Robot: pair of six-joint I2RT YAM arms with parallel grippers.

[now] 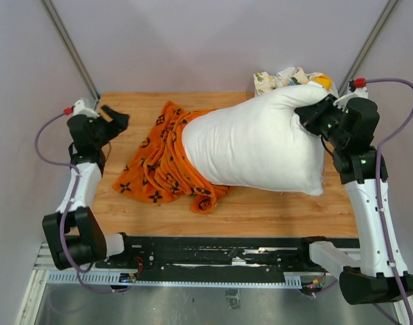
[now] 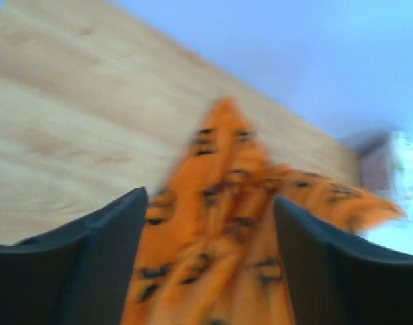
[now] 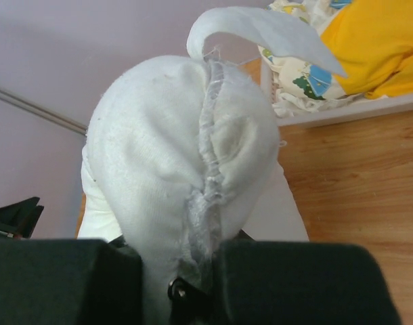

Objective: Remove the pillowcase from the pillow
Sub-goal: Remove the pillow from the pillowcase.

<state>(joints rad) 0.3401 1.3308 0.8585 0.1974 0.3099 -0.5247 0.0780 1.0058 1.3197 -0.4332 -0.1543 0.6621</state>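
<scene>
The white pillow [image 1: 261, 142] lies across the middle and right of the wooden table [image 1: 274, 210]. Its left end is still inside the orange pillowcase [image 1: 162, 169], which is bunched up in folds toward the left. My right gripper [image 1: 313, 116] is shut on the pillow's right end, and the right wrist view shows the seam of the pillow [image 3: 166, 149] pinched in the right gripper [image 3: 183, 247]. My left gripper [image 1: 118, 118] is at the table's far left, a short way off the cloth. Its wrist view is blurred: the left gripper [image 2: 210, 196] stands open, with the pillowcase [image 2: 220, 223] showing between the fingers.
A white bin at the back right holds a floral-print cloth [image 1: 281, 80] and a yellow cloth [image 1: 321, 81], just behind the pillow's right end. The yellow cloth [image 3: 376, 47] also shows in the right wrist view. Bare wood lies in front of the pillow.
</scene>
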